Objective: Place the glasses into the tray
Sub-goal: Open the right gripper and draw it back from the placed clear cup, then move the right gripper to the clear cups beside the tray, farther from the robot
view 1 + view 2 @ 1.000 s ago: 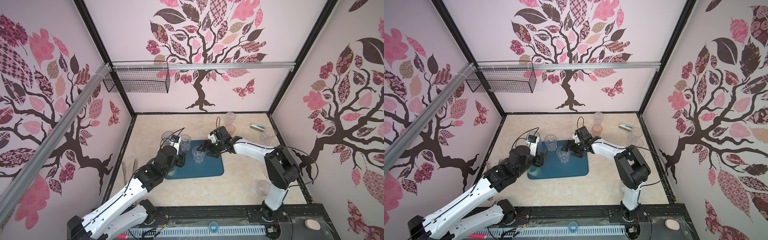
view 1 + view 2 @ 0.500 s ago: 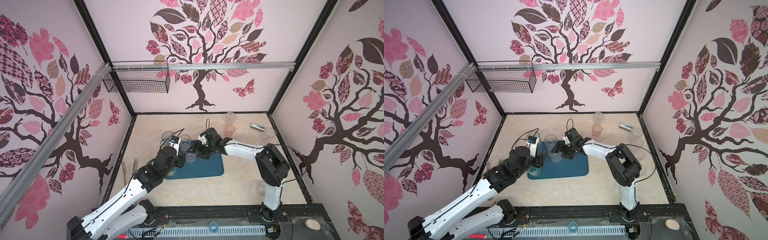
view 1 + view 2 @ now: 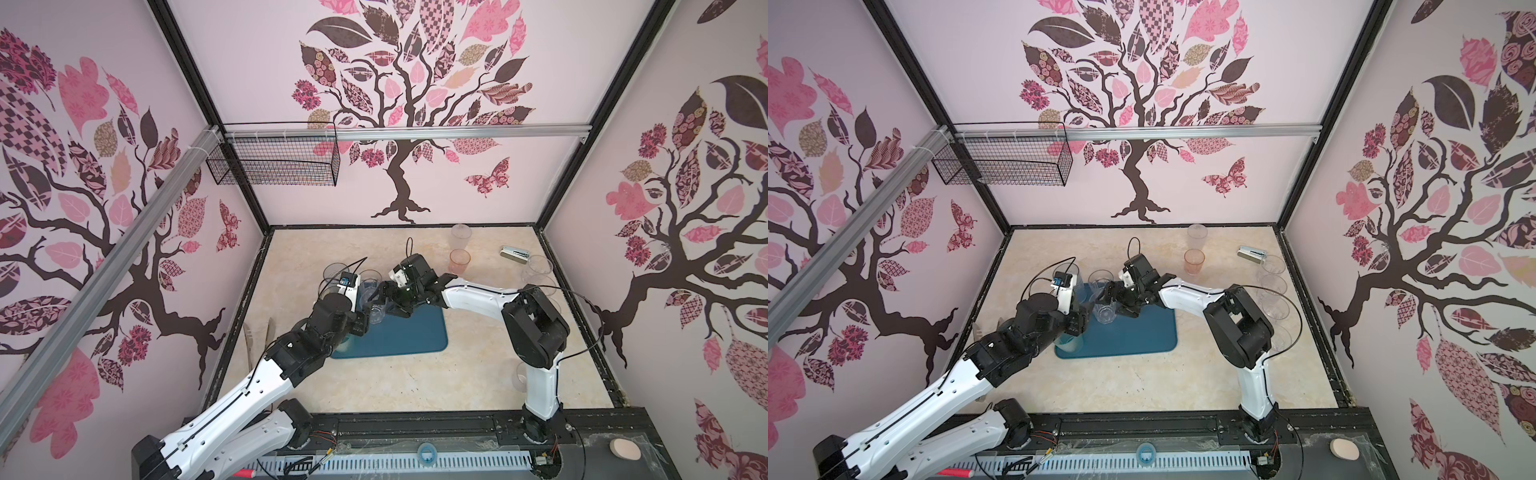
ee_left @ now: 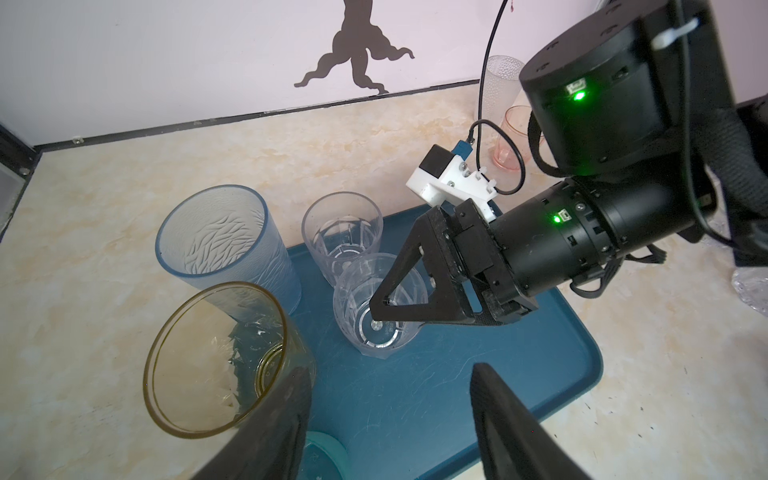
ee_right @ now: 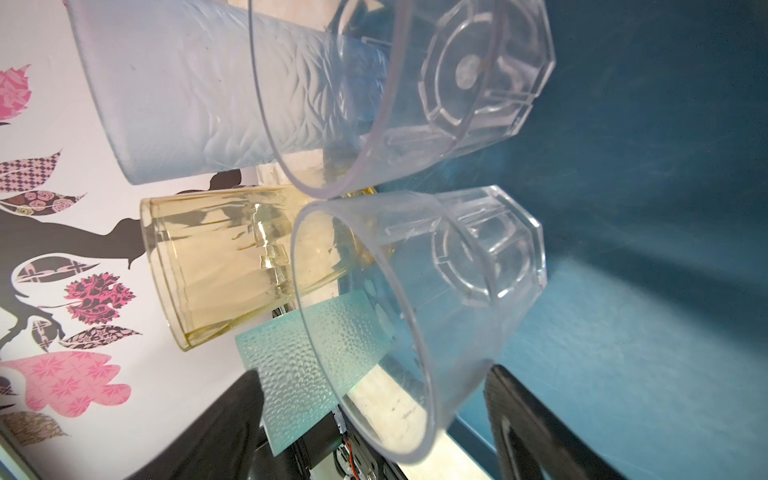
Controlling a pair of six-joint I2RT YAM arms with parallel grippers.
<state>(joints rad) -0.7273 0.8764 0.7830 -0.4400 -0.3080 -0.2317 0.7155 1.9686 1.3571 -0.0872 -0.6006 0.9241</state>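
Note:
The dark teal tray (image 3: 409,343) (image 3: 1142,338) lies mid-table. A clear ribbed glass (image 4: 380,309) (image 3: 376,312) stands upright at its far left, touching a second clear glass (image 4: 341,232). My right gripper (image 3: 384,297) (image 5: 374,386) is open and turned on its side around the first glass. One finger crosses its mouth, the other lies low beside its wall. My left gripper (image 4: 390,399) (image 3: 1084,324) hangs open over bare tray. A yellow glass (image 4: 216,361) is beside it and a teal glass (image 4: 324,453) just below. A blue-grey glass (image 4: 216,241) stands on the tray's back left corner.
A pink glass (image 3: 459,262), a tall frosted one (image 3: 460,235) and a silver stapler-like object (image 3: 514,253) stand at the back right. More clear glasses (image 3: 538,266) line the right wall. A wire basket (image 3: 274,166) hangs on the back left rail.
My right gripper has moved left across the tray with the clear glass between its fingers, up to the other clear glass. The left arm has stayed still.

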